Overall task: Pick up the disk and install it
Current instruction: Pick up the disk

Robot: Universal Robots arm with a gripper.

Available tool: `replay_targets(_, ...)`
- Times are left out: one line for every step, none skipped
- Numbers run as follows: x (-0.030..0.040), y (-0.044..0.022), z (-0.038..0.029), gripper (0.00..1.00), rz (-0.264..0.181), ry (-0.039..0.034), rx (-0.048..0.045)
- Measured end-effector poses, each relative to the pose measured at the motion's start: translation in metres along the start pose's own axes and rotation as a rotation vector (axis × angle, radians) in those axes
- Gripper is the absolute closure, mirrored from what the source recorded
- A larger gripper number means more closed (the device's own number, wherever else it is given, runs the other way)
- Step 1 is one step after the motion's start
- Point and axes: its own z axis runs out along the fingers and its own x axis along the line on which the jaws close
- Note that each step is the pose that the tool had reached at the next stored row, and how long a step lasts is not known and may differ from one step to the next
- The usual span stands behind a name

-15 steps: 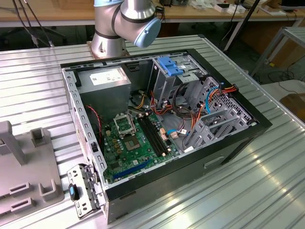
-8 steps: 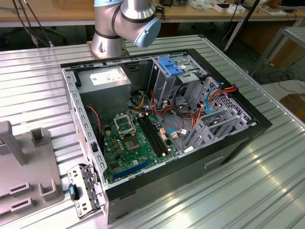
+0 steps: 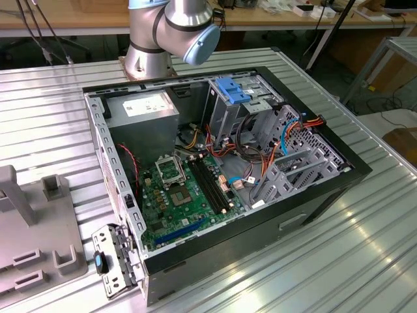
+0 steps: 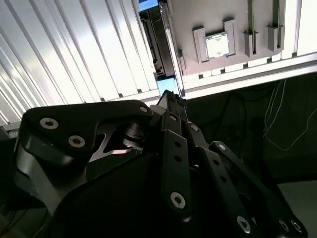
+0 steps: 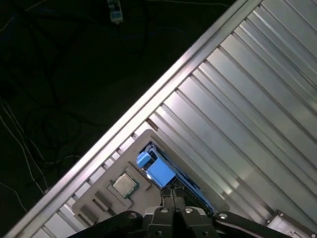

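Pincer first: the black metal gripper (image 5: 173,196) is hanging over the edge of the ribbed silver metal table (image 5: 247,99), with dark floor and loose cables beyond the rim. It is together, not clamped on anything.

Right at its tip in the first wrist view is the disk (image 5: 157,169), the flat grey drive with its bright blue plastic carrier. It stands on edge in a slot of the pale grey plastic fixture tray (image 5: 130,158). The blue end shows just beyond the pincer's tip, but the tip is well above the disk, clear of it. Beside the disk on the same tray, a small square silver processor chip (image 5: 125,184) lies flat in its own recess.

In the second wrist view, the pincer's dark linkages crowd the foreground and its tip lines up with the disk's thin dark edge, the chip's recess off to one side.

Over to the exterior view: the grey and pale blue robot arm (image 3: 172,29) rises from its base at the back of the table. The open black computer case (image 3: 313,202) lies on its side, green motherboard (image 3: 176,195) exposed. A fixed blue plastic latch (image 3: 231,88) sits atop the silver drive cage (image 3: 225,114). The grey tray lies at the exterior view's left of the case.
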Motion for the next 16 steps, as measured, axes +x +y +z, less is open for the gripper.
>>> replay_targets(0.0,0.0,0.0,0.89,-0.02,0.0007,-0.0005)
replay_targets(0.0,0.0,0.0,0.89,-0.048,0.0016,-0.0011)
replay_targets(0.0,0.0,0.0,0.89,-0.081,0.0026,-0.0019)
replay_targets(0.0,0.0,0.0,0.89,-0.11,0.0035,-0.0026)
replay_targets(0.0,0.0,0.0,0.89,-0.129,0.0041,-0.003)
replay_targets(0.0,0.0,0.0,0.89,-0.143,0.0045,-0.0033)
replay_targets(0.0,0.0,0.0,0.89,-0.164,0.0052,-0.0038)
replay_targets(0.0,0.0,0.0,0.89,-0.185,0.0059,-0.0043)
replay_targets(0.0,0.0,0.0,0.89,-0.203,0.0064,-0.0047)
replay_targets(0.0,0.0,0.0,0.89,-0.222,0.007,-0.0052)
replay_targets(0.0,0.0,0.0,0.89,-0.244,0.0077,-0.0057)
replay_targets(0.0,0.0,0.0,0.89,-0.261,0.0082,-0.006)
replay_targets(0.0,0.0,0.0,0.89,-0.296,0.0093,-0.0068)
replay_targets(0.0,0.0,0.0,0.89,-0.329,0.0103,-0.0076)
replay_targets(0.0,0.0,0.0,0.89,-0.348,0.0109,-0.0081)
replay_targets(0.0,0.0,0.0,0.89,-0.362,0.0113,-0.0084)
